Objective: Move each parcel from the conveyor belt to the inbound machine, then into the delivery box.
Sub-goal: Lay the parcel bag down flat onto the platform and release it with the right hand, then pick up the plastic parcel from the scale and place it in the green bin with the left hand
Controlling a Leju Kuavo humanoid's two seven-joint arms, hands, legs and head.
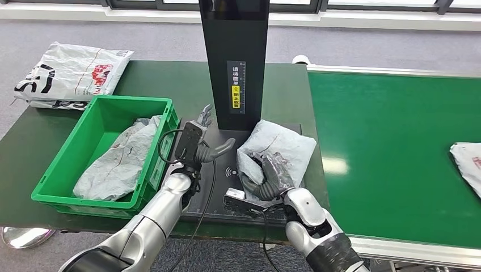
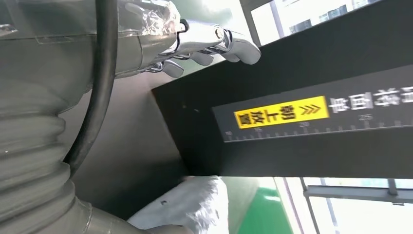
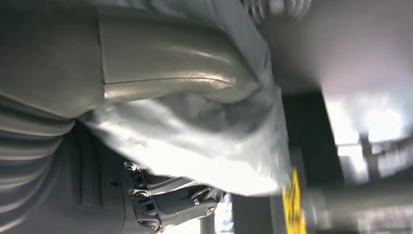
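Now right robot hand (image 1: 271, 177) grips parcel (image 1: 281, 144) beside belt edge (image 1: 315, 141).

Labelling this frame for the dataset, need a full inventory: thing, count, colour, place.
Held parcel: 1, grey, on the black machine base, in the right hand's grip.
Parcel in crate: 1, grey, lying inside the green crate.
Parcel on belt: 1, white-grey, at the belt's right edge, partly cut off.
Printed bag: 1, white with red and black print, far left corner of the table.
Crate: 1, green, on the table left of the machine.
Inbound machine: 1, black, upright column at centre.
Conveyor belt: 1, green, right side.
Table: 1, dark green.
Left hand: 1, grey, over the machine base, holding nothing.
Right hand: 1, grey, gripping the held parcel.
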